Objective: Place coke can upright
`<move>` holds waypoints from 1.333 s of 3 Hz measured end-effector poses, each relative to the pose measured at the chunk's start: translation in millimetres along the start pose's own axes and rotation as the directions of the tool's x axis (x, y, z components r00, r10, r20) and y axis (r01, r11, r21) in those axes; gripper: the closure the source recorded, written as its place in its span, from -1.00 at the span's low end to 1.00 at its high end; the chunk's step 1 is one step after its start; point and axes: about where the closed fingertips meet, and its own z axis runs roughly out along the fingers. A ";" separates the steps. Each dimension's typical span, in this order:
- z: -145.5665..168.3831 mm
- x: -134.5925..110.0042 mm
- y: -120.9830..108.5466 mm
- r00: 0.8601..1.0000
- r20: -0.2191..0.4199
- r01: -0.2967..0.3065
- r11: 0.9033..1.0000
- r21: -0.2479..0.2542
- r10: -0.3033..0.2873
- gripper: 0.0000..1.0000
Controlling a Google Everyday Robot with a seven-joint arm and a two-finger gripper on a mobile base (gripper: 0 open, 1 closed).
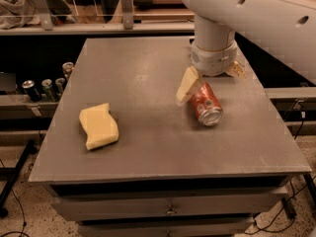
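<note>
The coke can (205,105) is red with white lettering and lies on its side on the grey table (148,142), right of centre, with its silver end facing the front. My gripper (211,79) hangs from the white arm over the can's far end. One pale finger (187,85) hovers by the can's far left side, and the other finger (236,69) stands apart to the right. The jaws are open and straddle the can's far end.
A yellow sponge (99,126) lies on the left half of the table. Several small dark cans (47,86) stand on a lower shelf to the left. The table's right edge is near the can. Drawers sit under the tabletop.
</note>
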 end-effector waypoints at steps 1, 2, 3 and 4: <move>6.1 -0.7 1.3 1.000 -0.004 -0.013 1.000 -0.010 0.013 -1.00; 11.8 -2.7 3.4 0.999 -0.025 -0.036 0.999 -0.016 0.035 -1.00; 16.8 -5.3 6.8 0.998 -0.042 -0.053 0.998 -0.027 0.052 -0.63; 18.7 -6.8 9.0 0.997 -0.048 -0.061 0.998 -0.033 0.059 -0.19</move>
